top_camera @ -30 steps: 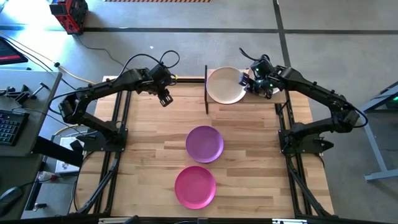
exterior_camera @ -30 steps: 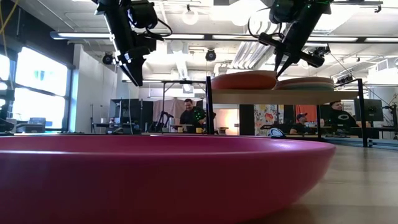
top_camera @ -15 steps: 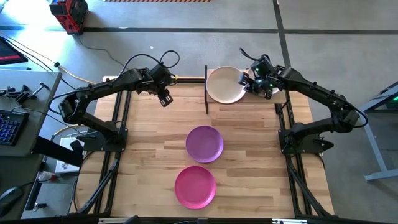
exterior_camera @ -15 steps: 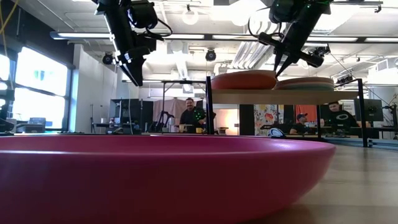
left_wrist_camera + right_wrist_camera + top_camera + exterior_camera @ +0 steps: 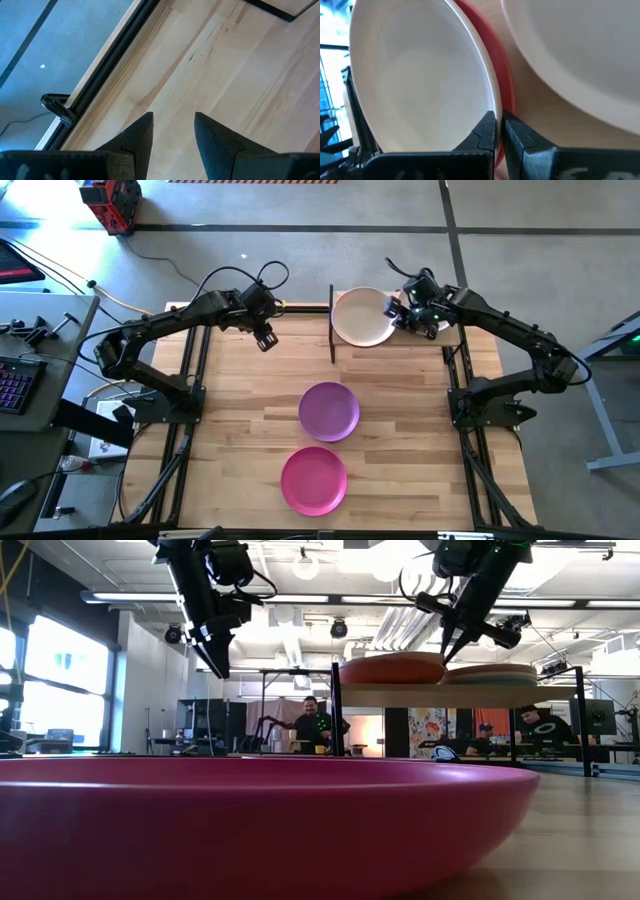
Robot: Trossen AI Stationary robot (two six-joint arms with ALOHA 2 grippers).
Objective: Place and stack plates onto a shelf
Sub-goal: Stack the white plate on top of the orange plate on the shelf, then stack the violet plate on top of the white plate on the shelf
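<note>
From above, a cream plate (image 5: pixel 362 316) and part of another pale plate show on the shelf (image 5: pixel 452 336); the right wrist view reveals an orange plate (image 5: pixel 499 75) under the cream one. The right end effector (image 5: pixel 397 313) is clamped on the cream plate's rim. The left end effector (image 5: pixel 265 337) hovers over bare worktop (image 5: pixel 240 400), fingers apart. The purple plate (image 5: pixel 329 411) and magenta plate (image 5: pixel 314 480) lie on the worktop, well apart from the shelf
</note>
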